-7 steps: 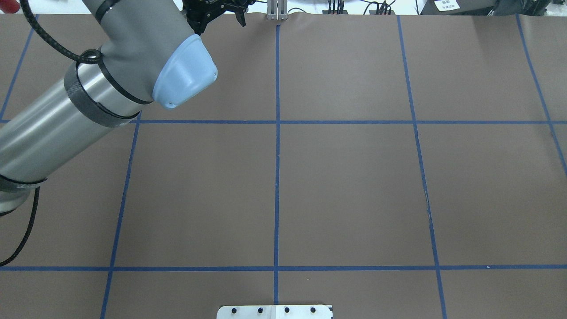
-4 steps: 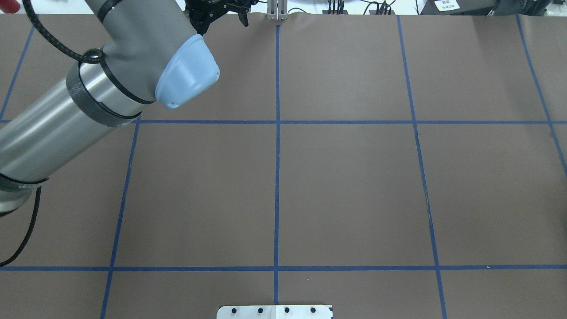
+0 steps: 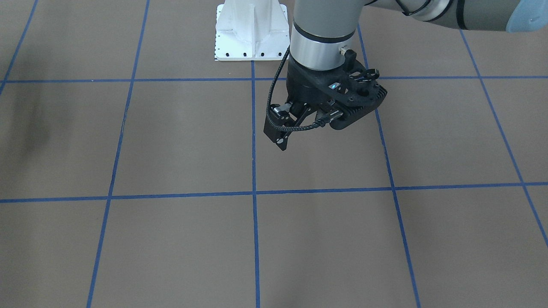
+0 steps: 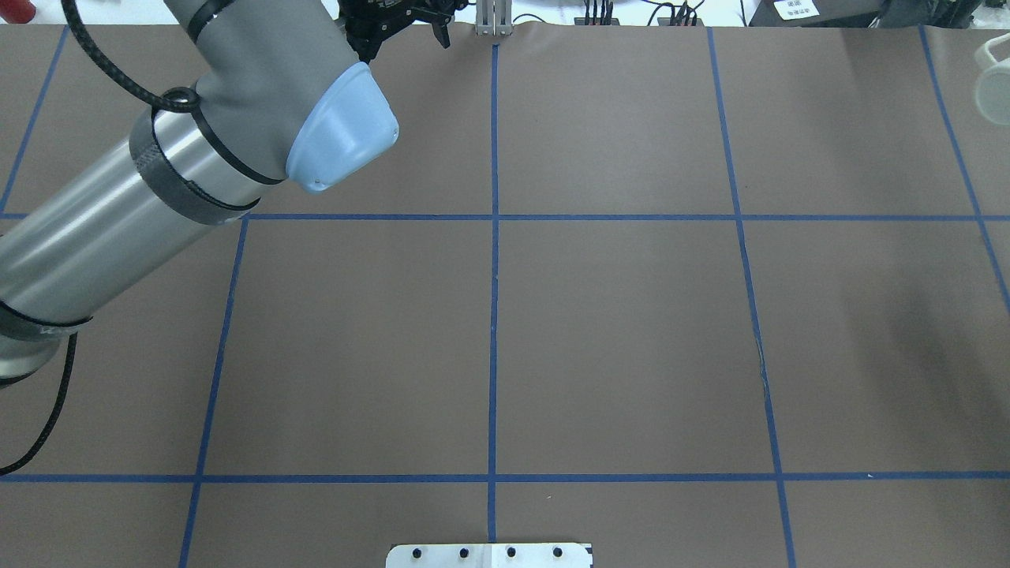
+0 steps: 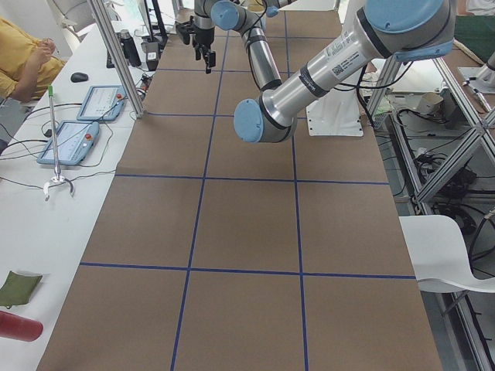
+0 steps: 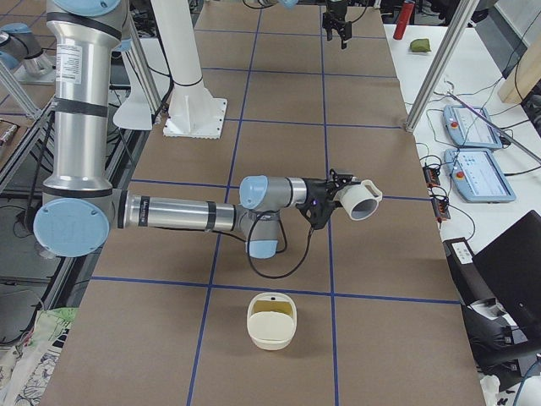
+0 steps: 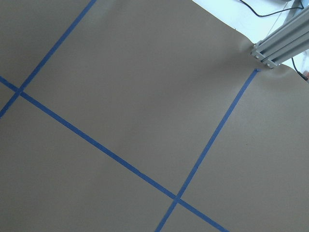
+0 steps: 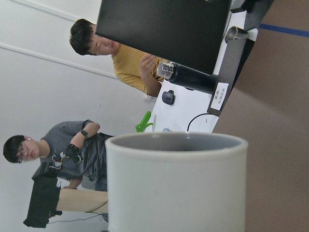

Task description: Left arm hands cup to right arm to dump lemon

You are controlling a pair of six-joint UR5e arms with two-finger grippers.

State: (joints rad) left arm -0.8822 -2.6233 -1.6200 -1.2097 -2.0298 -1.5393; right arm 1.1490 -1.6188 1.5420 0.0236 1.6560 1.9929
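Holding side: right arm, the near one in the right-end view; cup [image 6: 359,201] sits at the tip of the right gripper [image 6: 338,196], raised off the table [image 4: 615,331]
Right grip: can't tell if the fingers are clamped, they aren't visible in any close view
Cup pose: tipped on its side, mouth toward 5 o'clock in the right-end view, handle on top; in the overhead view it pokes in at the 2 o'clock edge
Right wrist view: cup wall and grey rim fill the lower frame, 2 operators [image 8: 120,58] behind
Bowl [image 6: 271,337]: cream, on the table at 7 o'clock of the cup, well apart
Lemon [image 6: 272,316]: can't tell if it's inside the bowl, detail too small to make out
Left gripper [image 4: 400,39]: fingers spread, nothing between them, at 11 o'clock in the overhead view, above the far table edge, well apart from the cup
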